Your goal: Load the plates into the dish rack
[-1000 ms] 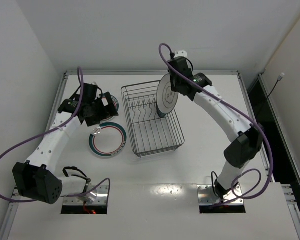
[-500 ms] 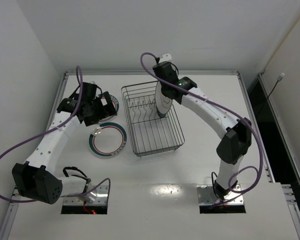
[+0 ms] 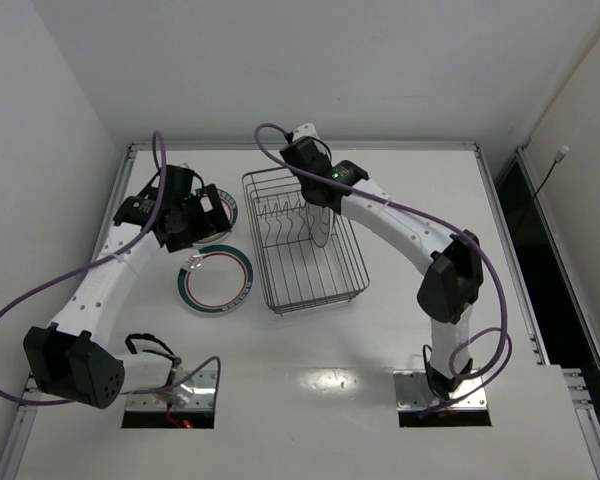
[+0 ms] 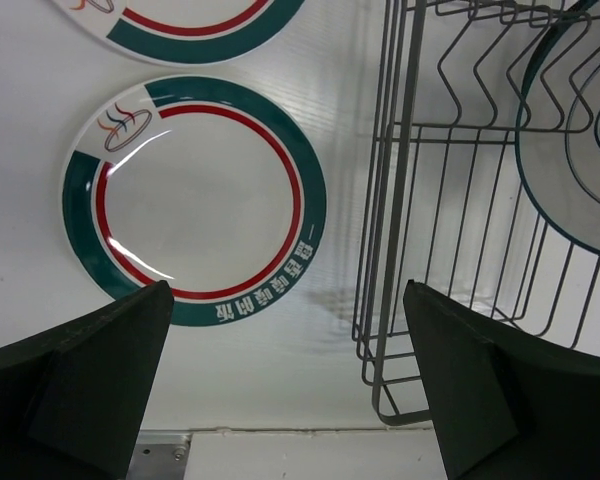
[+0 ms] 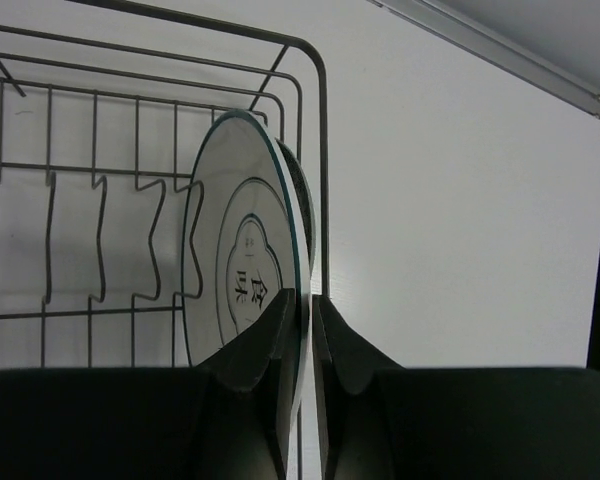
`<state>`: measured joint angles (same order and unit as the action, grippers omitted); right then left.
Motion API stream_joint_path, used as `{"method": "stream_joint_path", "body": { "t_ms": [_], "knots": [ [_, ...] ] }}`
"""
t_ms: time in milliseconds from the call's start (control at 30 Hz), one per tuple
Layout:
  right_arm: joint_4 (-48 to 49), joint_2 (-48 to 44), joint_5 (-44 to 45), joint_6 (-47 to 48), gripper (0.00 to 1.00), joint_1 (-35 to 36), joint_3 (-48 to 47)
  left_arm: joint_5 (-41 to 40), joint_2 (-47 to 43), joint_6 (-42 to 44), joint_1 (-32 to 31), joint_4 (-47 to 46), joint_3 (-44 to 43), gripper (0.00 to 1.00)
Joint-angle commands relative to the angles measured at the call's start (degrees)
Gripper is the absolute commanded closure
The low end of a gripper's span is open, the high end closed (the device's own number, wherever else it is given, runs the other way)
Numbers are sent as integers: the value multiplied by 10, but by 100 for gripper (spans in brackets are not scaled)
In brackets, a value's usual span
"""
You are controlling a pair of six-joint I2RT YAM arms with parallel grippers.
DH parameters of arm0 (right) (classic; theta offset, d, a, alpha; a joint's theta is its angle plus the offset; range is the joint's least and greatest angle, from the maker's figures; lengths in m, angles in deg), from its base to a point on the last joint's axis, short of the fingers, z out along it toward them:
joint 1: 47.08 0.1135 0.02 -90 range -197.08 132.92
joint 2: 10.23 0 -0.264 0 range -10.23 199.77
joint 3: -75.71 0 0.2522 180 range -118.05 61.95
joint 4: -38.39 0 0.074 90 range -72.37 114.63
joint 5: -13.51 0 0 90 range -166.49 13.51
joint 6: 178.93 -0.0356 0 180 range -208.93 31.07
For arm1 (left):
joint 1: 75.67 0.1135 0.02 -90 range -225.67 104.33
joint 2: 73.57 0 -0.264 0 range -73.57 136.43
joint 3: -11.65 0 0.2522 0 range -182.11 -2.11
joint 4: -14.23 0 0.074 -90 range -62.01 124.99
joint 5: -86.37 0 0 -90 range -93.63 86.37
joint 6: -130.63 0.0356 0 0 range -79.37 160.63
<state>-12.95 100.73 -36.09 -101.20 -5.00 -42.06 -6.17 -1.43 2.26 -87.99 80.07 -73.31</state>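
Note:
The grey wire dish rack stands mid-table. My right gripper is shut on the rim of the larger white plate with the dark centre motif and holds it upright, on edge, inside the rack's far right end. In the right wrist view the fingers pinch that plate beside the rack's wall, and a dark rim shows just behind it. My left gripper is open and empty above two teal-and-red-rimmed plates: one flat left of the rack, the other partly under the gripper.
The left wrist view shows the rack's near left corner close to the flat plate. Raised metal rails border the table. The right arm arches over the rack's right side.
My right arm has swung left and turned the white plate from face-on to edge-on, bringing it down into the rack. The left arm has not moved.

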Motion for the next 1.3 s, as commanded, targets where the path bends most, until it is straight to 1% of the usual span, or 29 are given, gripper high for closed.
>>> {"method": "stream_joint_path", "body": {
  "t_ms": [0, 33, 133, 167, 267, 300, 433, 567, 600, 700, 733, 767, 800, 900, 1067, 1100, 1267],
  "knots": [
    [-17, -24, -33, -35, 90, -4, -51, -26, -5, 8, 5, 2, -10, 0],
    [-24, -38, -38, -35, 89, -4, -57, -61, 0, -14, 5, 13, -10, 0],
    [-53, -66, -64, -47, 83, -4, -57, -99, 0, -50, 5, 27, -16, 0],
    [-58, -92, -71, -47, 79, -9, -57, -115, 5, -60, 5, 32, -16, 0],
    [-51, -135, -105, -52, 67, -24, -18, -115, 19, -93, 10, 38, -10, 0],
    [-50, -157, -115, -52, 66, -24, -12, -115, 31, -100, 17, 45, -10, 0],
    [-50, -195, -151, -52, 66, -37, 9, -98, 66, -139, 27, 62, 18, 0],
    [-39, -237, -202, -58, 66, -47, 61, -87, 83, -164, 69, 79, 52, 0],
    [-39, -243, -223, -65, 66, -53, 81, -70, 83, -164, 77, 79, 58, 0],
    [-29, -257, -260, -71, 66, -66, 121, -14, 67, -131, 91, 35, 87, 0],
    [-28, -263, -267, -77, 66, -66, 130, -7, 67, -125, 96, 25, 94, 0],
    [-22, -263, -275, -77, 66, -66, 147, -7, 67, -125, 101, 25, 101, 0],
    [-21, -268, -288, -82, 66, -73, 154, -24, 75, -125, 101, 35, 101, 0],
    [-16, -268, -313, -82, 68, -85, 163, -33, 75, -114, 140, 42, 120, 0],
    [-16, -268, -334, -82, 68, -103, 168, 20, 68, -87, 195, -14, 166, 0],
    [-16, -268, -334, -82, 68, -104, 168, 20, 68, -87, 210, -14, 180, 3],
    [-16, -268, -350, -82, 68, -110, 168, 26, 73, -75, 222, -32, 216, 5]
  ]
}}
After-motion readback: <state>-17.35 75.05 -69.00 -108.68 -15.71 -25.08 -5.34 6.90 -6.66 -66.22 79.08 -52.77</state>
